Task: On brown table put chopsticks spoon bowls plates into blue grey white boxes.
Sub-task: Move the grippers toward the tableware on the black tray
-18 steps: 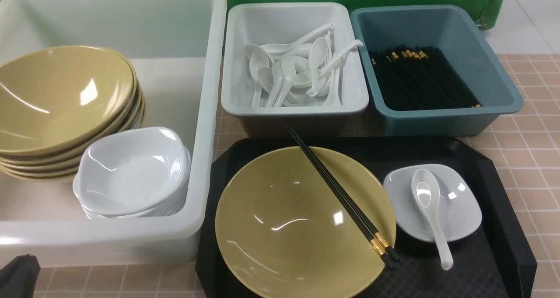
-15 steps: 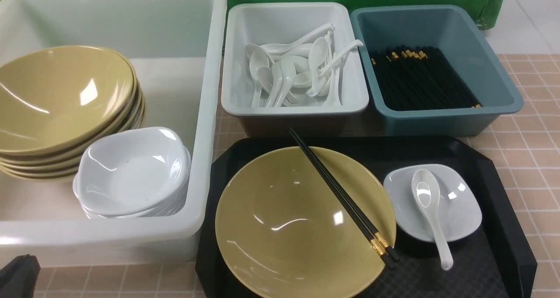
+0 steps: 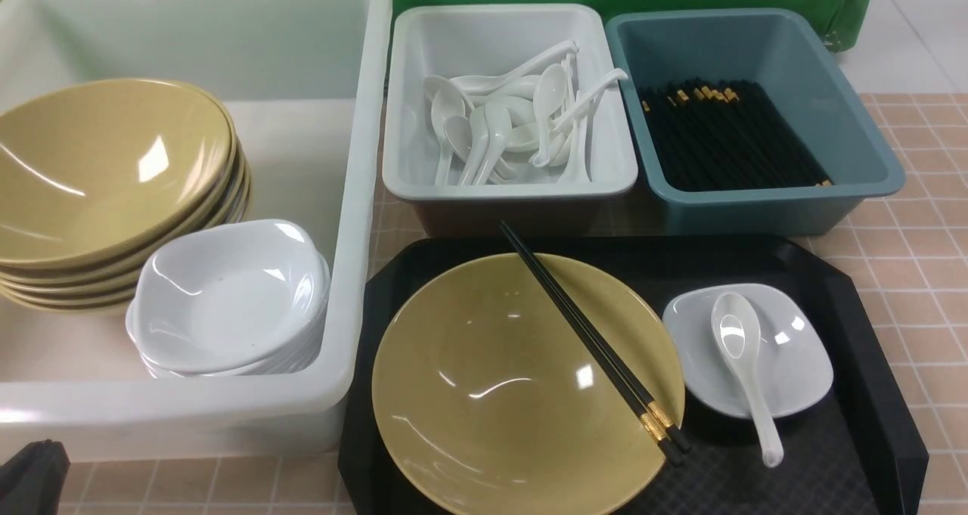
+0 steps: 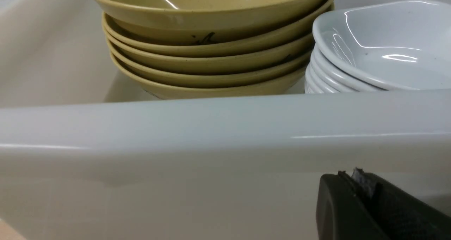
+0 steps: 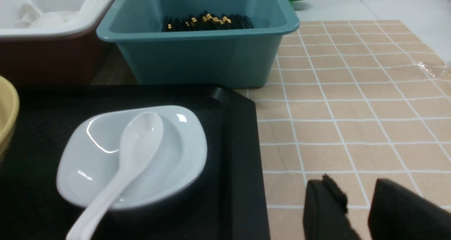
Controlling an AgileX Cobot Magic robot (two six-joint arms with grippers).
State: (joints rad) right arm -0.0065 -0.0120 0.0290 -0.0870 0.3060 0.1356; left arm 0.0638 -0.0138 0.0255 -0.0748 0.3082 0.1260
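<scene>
On the black tray [image 3: 870,394] a yellow bowl [image 3: 491,394] carries two black chopsticks [image 3: 590,341] across its rim. Beside it a white plate [image 3: 802,356] holds the white spoon [image 3: 737,333]. My left gripper [image 4: 352,176] is shut and empty, low against the outside of the white tub's [image 3: 352,273] near wall. It shows as a black corner in the front view [image 3: 30,477]. My right gripper [image 5: 356,190] is open and empty over the brown table [image 5: 352,102], beside the tray's right edge. It is out of the front view.
The tub holds stacked yellow bowls [image 3: 106,175] and stacked white plates [image 3: 227,296]. The grey bin [image 3: 507,190] holds several spoons [image 3: 499,122]. The blue bin [image 3: 756,212] holds several chopsticks [image 3: 726,137]. Both bins stand behind the tray.
</scene>
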